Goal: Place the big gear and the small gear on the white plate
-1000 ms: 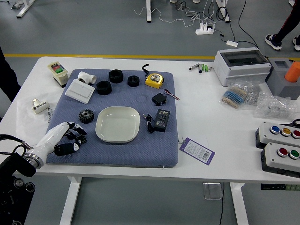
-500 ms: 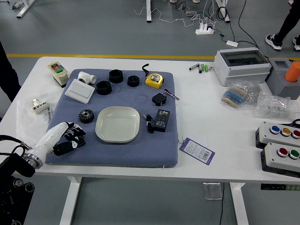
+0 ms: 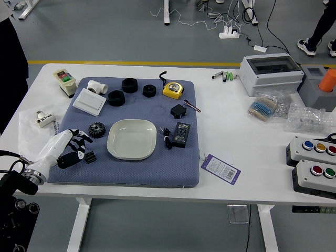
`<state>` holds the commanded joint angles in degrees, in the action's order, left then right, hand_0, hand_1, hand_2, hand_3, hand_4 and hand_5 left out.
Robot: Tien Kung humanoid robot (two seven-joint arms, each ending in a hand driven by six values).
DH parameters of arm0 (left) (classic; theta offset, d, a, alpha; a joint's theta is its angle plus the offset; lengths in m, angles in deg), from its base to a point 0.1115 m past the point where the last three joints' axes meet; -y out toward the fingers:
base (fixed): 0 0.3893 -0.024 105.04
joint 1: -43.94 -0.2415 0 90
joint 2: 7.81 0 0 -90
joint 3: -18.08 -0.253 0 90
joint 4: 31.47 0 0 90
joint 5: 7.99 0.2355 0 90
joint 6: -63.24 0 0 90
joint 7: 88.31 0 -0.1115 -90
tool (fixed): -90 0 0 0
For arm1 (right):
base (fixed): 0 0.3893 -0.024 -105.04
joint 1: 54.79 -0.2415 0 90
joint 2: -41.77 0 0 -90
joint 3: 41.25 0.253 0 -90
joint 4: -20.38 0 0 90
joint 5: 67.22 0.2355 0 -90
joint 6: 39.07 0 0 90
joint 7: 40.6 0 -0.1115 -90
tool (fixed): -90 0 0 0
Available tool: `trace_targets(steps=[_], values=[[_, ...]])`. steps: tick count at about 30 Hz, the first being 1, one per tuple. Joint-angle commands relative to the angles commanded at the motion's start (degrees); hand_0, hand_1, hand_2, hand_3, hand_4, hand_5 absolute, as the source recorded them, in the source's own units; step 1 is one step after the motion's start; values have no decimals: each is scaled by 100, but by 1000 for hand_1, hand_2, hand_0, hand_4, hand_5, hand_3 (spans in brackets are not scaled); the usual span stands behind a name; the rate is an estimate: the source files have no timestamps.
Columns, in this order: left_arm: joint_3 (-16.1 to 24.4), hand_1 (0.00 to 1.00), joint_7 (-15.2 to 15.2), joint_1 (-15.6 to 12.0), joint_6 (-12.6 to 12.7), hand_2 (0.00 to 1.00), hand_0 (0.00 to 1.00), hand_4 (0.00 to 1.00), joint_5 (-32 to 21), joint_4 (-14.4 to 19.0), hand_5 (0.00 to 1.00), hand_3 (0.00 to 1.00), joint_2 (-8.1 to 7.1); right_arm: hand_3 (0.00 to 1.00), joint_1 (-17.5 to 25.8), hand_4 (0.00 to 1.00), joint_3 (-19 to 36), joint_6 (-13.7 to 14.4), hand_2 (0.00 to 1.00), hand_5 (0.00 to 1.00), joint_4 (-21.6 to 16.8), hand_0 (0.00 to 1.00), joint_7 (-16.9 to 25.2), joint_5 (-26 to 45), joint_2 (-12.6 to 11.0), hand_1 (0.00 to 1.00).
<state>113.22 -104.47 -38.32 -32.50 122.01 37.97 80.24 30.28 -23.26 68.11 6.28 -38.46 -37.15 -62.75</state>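
A blue mat covers part of the white table. I have my left hand over the mat's near left corner, fingers loosely curved and parted, gripping nothing. The small gear lies just beside its fingertips; the big gear sits beyond, left of the white plate. Both are off the plate.

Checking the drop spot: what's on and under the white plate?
Nothing visible on the white plate. It rests on the blue mat; the patch directly underneath is covered, so can't tell what's there.
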Motion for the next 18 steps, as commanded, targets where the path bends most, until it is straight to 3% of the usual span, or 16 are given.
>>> trace_targets(steps=[1, 6, 7, 12, 18], values=[[-9, 715, 15, -5, -53, 796, 568, 746, 0, 50, 2, 680, -9, 560, 0, 790, 0, -1, 724, 677, 0, 682, 1, 3, 0, 687], [-119, 715, 238, -11, -454, 796, 568, 746, 0, 302, 2, 680, -95, 560, -8, 790, -4, -2, 724, 677, 2, 682, 2, -5, -4, 687], [-130, 777, 258, -14, -480, 852, 674, 867, 0, 324, 2, 819, -104, 560, -9, 790, -4, -3, 724, 677, 2, 683, 2, -5, -4, 687], [-230, 777, 448, -51, -739, 852, 674, 867, 0, 572, 2, 819, -205, 560, -9, 790, 6, -3, 724, 677, 3, 683, 7, -7, -8, 687], [-311, 752, 591, -50, -832, 824, 658, 896, 0, 615, 2, 825, -240, 560, -11, 789, -3, -3, 724, 678, 4, 682, 7, -7, -9, 687]])
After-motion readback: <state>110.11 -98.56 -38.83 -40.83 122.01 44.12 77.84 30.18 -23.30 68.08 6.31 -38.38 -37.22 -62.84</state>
